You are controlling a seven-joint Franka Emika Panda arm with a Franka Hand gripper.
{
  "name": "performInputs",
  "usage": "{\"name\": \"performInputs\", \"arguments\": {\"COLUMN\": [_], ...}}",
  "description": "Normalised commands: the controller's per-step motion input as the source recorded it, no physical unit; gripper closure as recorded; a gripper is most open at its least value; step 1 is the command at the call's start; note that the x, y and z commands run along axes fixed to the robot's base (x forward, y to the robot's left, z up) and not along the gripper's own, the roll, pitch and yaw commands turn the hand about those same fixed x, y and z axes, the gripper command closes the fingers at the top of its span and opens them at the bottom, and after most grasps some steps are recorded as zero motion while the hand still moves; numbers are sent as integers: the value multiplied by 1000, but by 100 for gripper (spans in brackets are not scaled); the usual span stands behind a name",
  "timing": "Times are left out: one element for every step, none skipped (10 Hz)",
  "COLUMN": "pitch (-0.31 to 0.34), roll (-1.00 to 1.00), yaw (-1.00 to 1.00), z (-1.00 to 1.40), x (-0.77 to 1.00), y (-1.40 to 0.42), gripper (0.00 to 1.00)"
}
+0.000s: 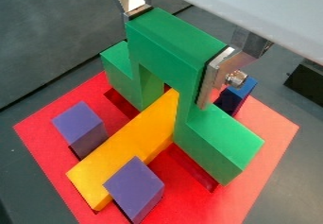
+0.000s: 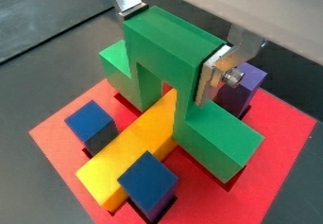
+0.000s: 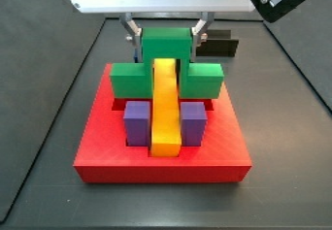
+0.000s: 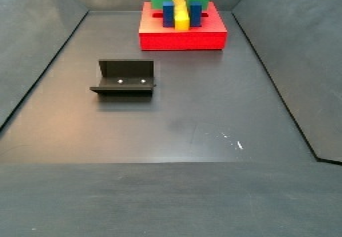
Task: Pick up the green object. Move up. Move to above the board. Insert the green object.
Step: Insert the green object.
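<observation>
The green object point(image 1: 221, 138) is held just above the red board point(image 1: 44, 133), its raised middle arching over the long yellow bar point(image 1: 132, 143) and a low leg down on either side. In both wrist views my gripper point(image 1: 177, 43) point(image 2: 173, 43) is shut on that raised middle, one silver finger point(image 1: 217, 75) pressed flat against each side face. A side view shows the gripper point(image 3: 166, 35) straight above the board point(image 3: 162, 166), with the green object point(image 3: 127, 79) flanking the yellow bar point(image 3: 165, 108).
Purple blocks point(image 3: 136, 117) point(image 3: 195, 117) sit beside the bar in front of the green legs. A dark block point(image 3: 220, 47) lies behind the board. The fixture point(image 4: 124, 78) stands on the dark floor, well away from the board point(image 4: 181, 39).
</observation>
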Motion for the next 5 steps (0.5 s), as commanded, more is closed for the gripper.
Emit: {"name": "performInputs", "arguments": {"pitch": [-34, -59, -64, -57, -44], "roll": [0, 0, 0, 0, 0], "yaw": [0, 0, 0, 0, 0], "z": [-123, -180, -163, -126, -117], "x": [0, 0, 0, 0, -9], "y": [-3, -40, -31, 0, 0], "gripper": [100, 100, 100, 100, 100]}}
